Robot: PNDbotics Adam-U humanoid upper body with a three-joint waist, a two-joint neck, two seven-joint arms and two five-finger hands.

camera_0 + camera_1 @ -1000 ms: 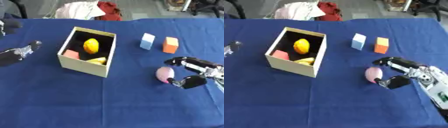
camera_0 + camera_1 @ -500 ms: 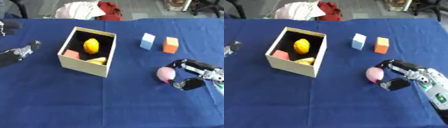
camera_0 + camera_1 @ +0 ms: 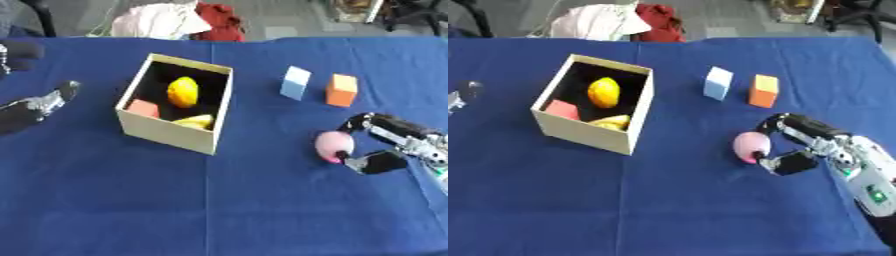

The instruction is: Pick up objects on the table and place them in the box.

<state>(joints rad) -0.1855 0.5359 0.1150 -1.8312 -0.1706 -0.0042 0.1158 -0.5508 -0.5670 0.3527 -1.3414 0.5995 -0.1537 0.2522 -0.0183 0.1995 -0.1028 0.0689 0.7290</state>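
The right hand (image 3: 798, 147) is curling fingers and thumb around the pink rounded object (image 3: 752, 145), which is lying on the blue cloth at its fingertips; the open cardboard box (image 3: 584, 131) is waiting far to its left.

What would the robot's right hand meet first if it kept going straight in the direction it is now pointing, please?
The pink ball. The right hand points toward the robot's left, its fingers and thumb already curved around the ball's right side. Beyond the ball lies bare blue cloth, then probably the box.
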